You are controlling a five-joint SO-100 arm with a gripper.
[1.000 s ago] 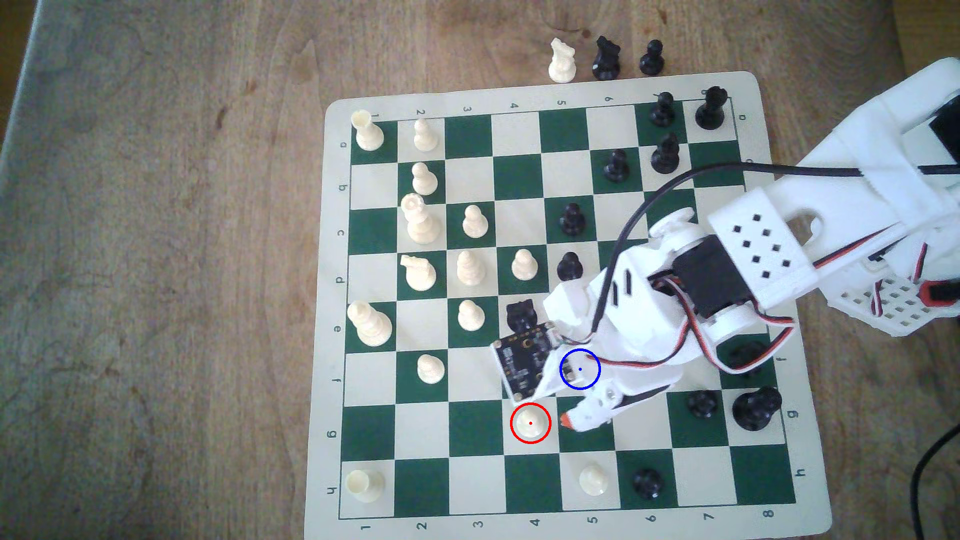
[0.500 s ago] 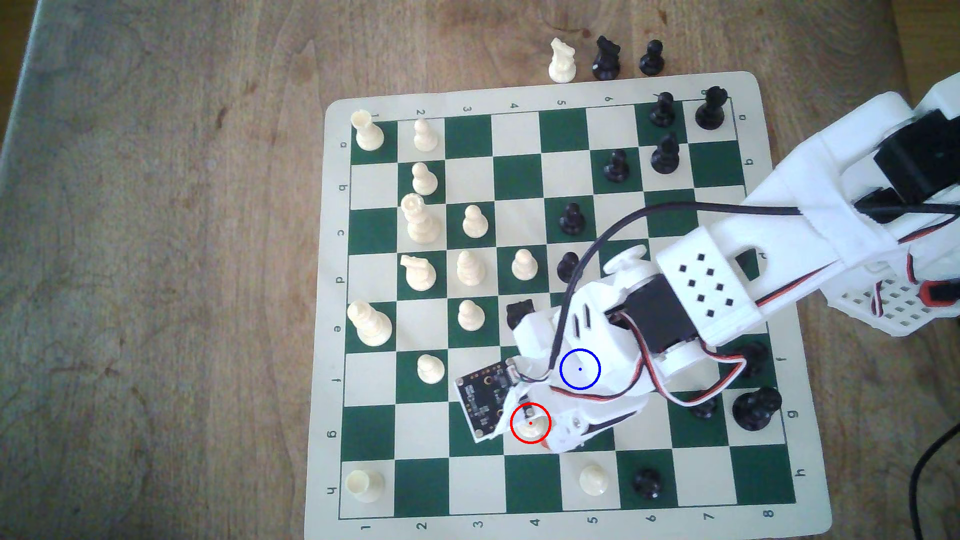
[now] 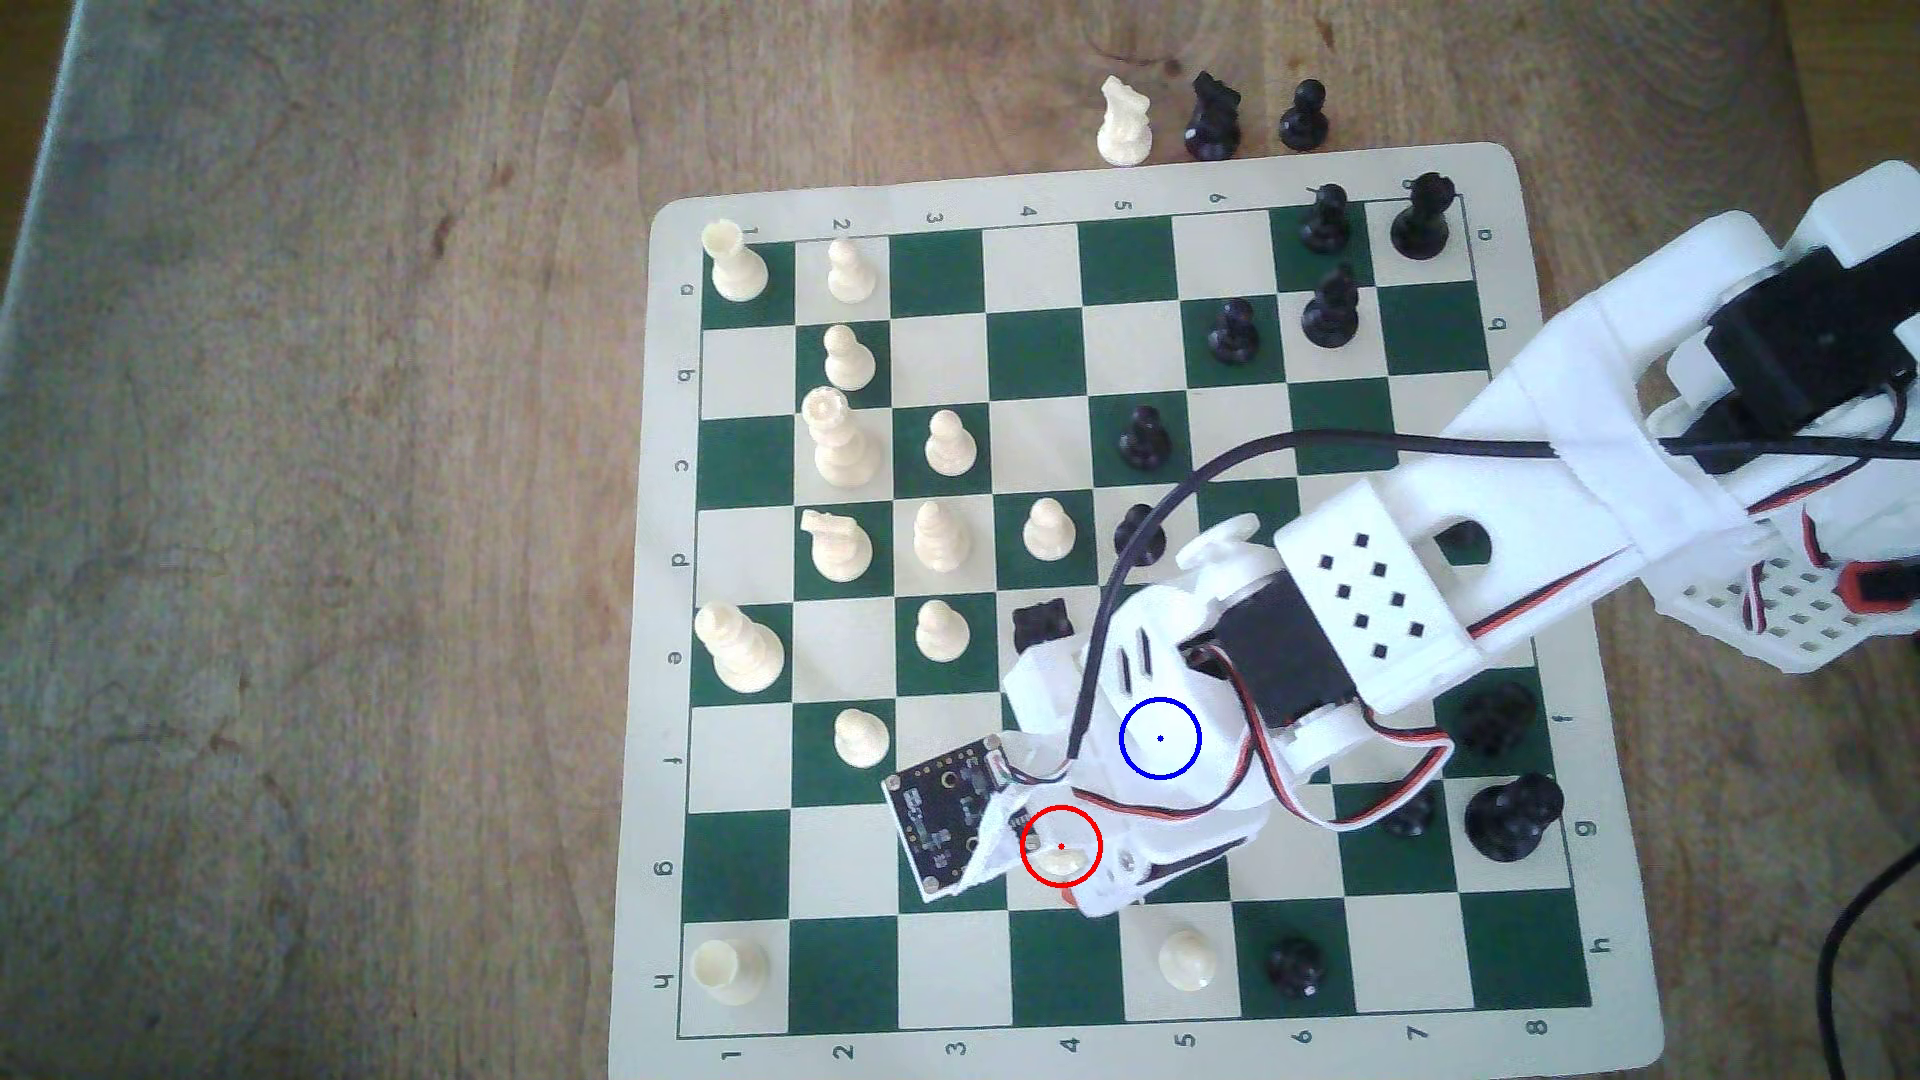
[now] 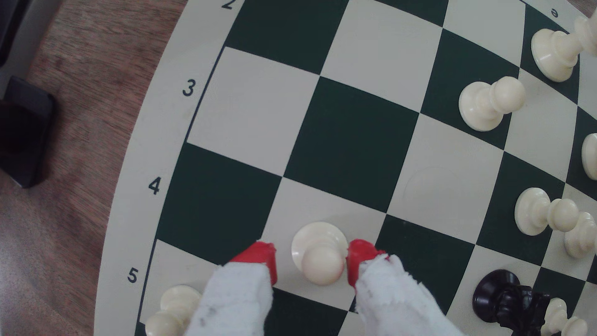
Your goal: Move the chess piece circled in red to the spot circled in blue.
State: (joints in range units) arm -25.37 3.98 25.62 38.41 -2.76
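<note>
the green-and-cream board lies on the wooden bench, and everything here is placed from the red ring. the white arm reaches in from the exterior view's right, its wrist covering the spot, one square diagonally up and to that view's right of the ring. the tool sits over the ring with its red-tipped fingers spread, holding nothing. the chess piece stands upright on its cream square inside the ring, between the fingers: one tip looks to be touching or almost touching its head, the other a clear gap away. to grip well, i'd centre the tool on the pawn, then close gently so the nearer finger doesn't tip it, and lift straight up clear of the neighbouring cream pawn below the ring
</note>
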